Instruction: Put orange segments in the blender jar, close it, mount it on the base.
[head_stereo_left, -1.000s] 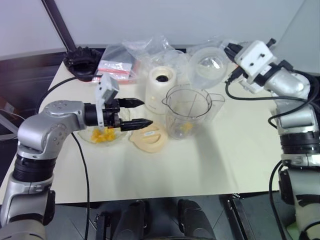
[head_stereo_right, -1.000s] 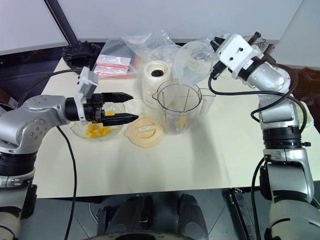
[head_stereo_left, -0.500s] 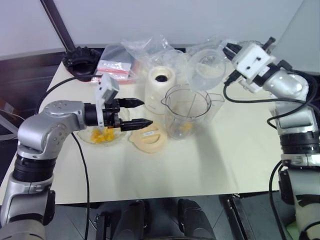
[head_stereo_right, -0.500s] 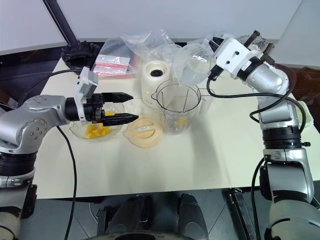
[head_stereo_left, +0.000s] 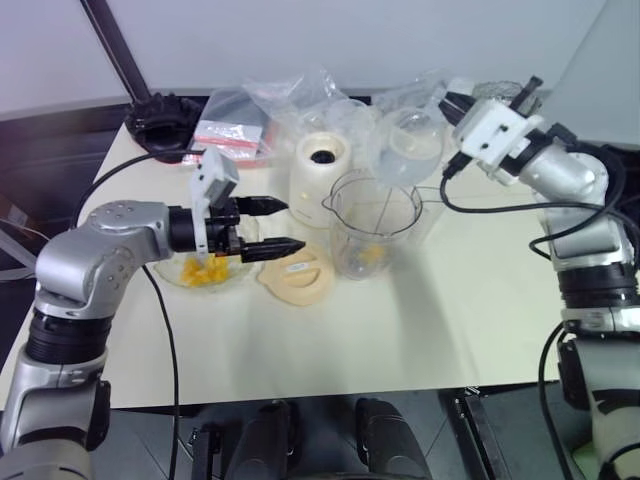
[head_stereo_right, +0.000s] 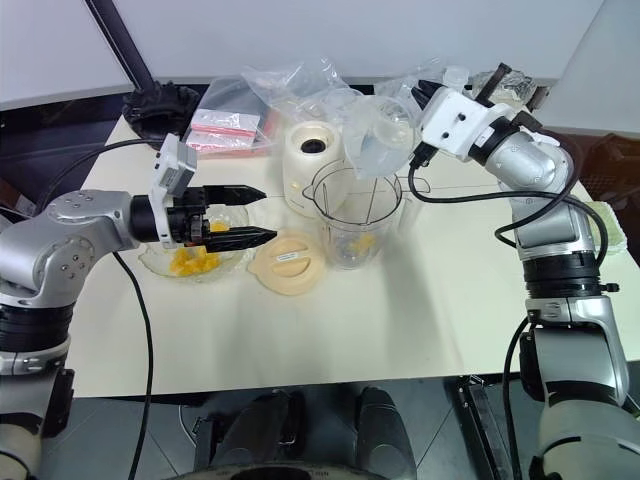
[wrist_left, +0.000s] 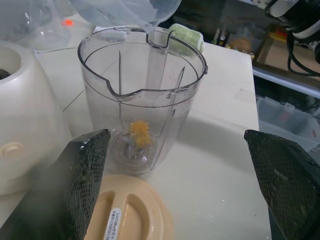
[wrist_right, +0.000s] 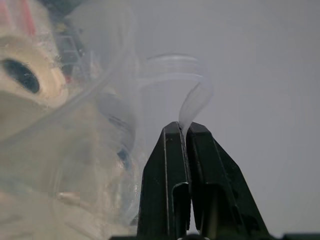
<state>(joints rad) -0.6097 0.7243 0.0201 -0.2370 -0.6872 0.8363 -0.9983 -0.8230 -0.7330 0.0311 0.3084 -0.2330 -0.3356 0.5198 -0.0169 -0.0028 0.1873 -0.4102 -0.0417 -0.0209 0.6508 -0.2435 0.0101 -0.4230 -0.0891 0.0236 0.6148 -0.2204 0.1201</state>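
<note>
The blender jar (head_stereo_left: 375, 222) stands upright near the middle of the table (head_stereo_left: 450, 320), w/ one orange segment (wrist_left: 140, 133) at its bottom by the blade. More orange segments (head_stereo_left: 205, 271) lie in a glass bowl (head_stereo_right: 160, 262) toward the left edge. The base (head_stereo_left: 322, 170) stands just behind the jar, toward the back edge, apart from it. A peach-cream lid (head_stereo_left: 297, 277) lies flat between bowl and jar. The right gripper (wrist_right: 182, 131) has its fingers pressed together on the handle of a clear jug (head_stereo_right: 378, 135), holding it tilted above the jar opening. The left gripper (head_stereo_left: 282, 225) hangs over the bowl and lid, fingers wide apart, holding nothing. Plastic bags (head_stereo_left: 290, 100) lie at the back edge.
</note>
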